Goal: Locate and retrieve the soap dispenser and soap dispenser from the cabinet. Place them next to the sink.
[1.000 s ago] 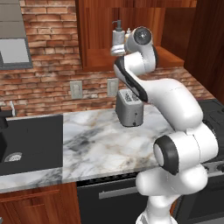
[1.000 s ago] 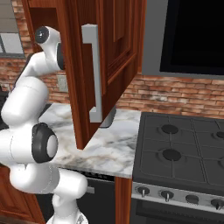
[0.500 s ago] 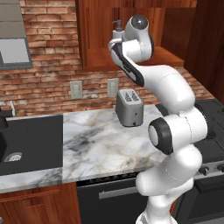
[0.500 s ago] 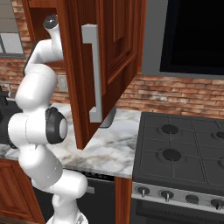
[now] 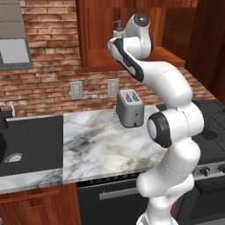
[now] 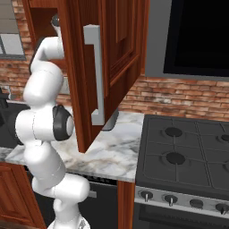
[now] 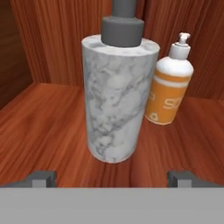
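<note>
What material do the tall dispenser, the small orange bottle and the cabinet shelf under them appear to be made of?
The tall dispenser looks like polished marble or a stone imitation: grey veins on white, with a dark matte pump. The orange bottle seems smooth glossy plastic with a white cap. The cabinet shelf looks like varnished reddish wood, with visible grain and a soft shine.

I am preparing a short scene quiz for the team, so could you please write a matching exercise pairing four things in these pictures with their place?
Things:
1. marbled soap dispenser
2. orange soap bottle
3. toaster
4. sink

Places:
A. on the marble counter, against the brick wall
B. set into the counter at its left end
C. on the cabinet shelf, right in front of the open gripper
D. on the cabinet shelf, behind the marbled one and to its right in the hand view

Pairs: 1-C, 2-D, 3-A, 4-B
</note>
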Controlling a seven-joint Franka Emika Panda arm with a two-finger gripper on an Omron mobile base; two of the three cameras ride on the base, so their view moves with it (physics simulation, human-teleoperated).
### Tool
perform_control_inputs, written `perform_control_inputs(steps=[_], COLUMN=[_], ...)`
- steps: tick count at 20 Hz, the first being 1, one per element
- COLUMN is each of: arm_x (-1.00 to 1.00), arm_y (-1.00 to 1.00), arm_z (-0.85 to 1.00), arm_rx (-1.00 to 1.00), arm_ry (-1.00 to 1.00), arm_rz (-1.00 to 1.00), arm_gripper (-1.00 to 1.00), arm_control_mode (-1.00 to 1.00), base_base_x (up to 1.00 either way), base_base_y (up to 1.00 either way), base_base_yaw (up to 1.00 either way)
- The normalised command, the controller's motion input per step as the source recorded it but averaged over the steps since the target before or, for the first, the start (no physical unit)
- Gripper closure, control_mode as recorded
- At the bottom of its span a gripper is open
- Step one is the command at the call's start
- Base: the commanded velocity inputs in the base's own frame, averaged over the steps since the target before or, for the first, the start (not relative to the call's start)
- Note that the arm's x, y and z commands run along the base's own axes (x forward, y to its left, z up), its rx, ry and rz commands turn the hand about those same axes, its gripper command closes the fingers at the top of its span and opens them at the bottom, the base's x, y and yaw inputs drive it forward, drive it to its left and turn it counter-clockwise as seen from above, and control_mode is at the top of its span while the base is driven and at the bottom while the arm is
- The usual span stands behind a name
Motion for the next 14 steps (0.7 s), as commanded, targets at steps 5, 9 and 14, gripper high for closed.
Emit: perform_control_inputs(steps=[5, 9, 14], arm_x=[0.33, 0.4, 0.35], arm_y=[0.0, 0.0, 0.0], arm_z=[-0.14, -0.1, -0.08], arm_rx=[0.02, 0.0, 0.0], arm_ry=[-0.02, -0.05, -0.05], arm_rz=[0.05, 0.03, 0.02], arm_gripper=[-1.0, -1.0, -1.0], arm_control_mode=[-1.0, -1.0, -1.0], base_base_x=[0.0, 0.0, 0.0], base_base_y=[0.0, 0.0, 0.0], base_base_yaw=[0.0, 0.0, 0.0])
